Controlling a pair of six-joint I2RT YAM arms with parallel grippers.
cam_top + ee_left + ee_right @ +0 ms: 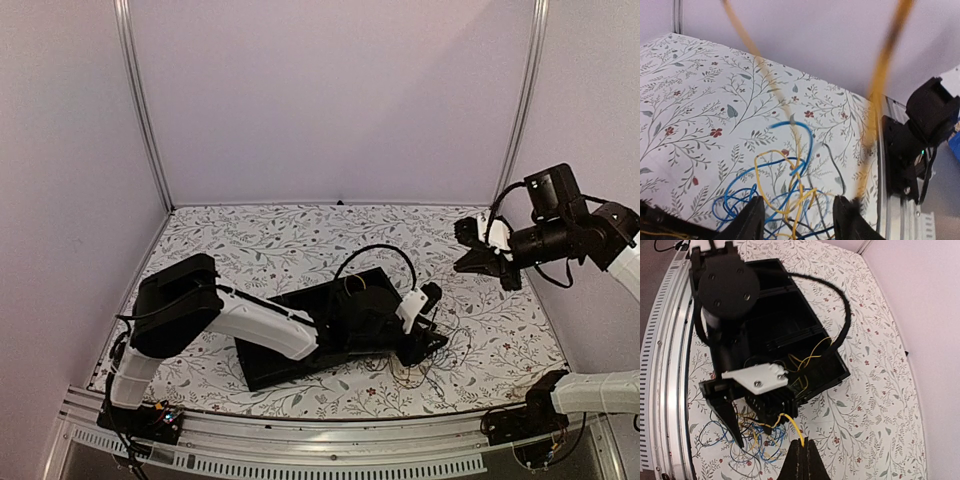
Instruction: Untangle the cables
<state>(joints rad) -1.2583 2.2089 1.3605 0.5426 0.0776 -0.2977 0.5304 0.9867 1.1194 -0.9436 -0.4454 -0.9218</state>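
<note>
A tangle of thin blue, yellow and black cables (425, 372) lies on the floral cloth just right of a black tray (270, 365). My left gripper (425, 345) hangs over it, open and empty. In the left wrist view its fingers straddle the tangle (785, 195) without closing, and blurred yellow strands (880, 75) cross close to the lens. My right gripper (802, 450) is shut on the end of a yellow cable (792, 422) that runs down to the tangle (747, 440). In the top view the right gripper (480, 258) is raised at the right.
The black tray (790, 315) has dividers and holds some loose yellow wire (810, 357). The left arm's black hose (380, 250) arches over it. The metal frame rail and the right arm's base (925, 130) lie just beyond the tangle at the near edge.
</note>
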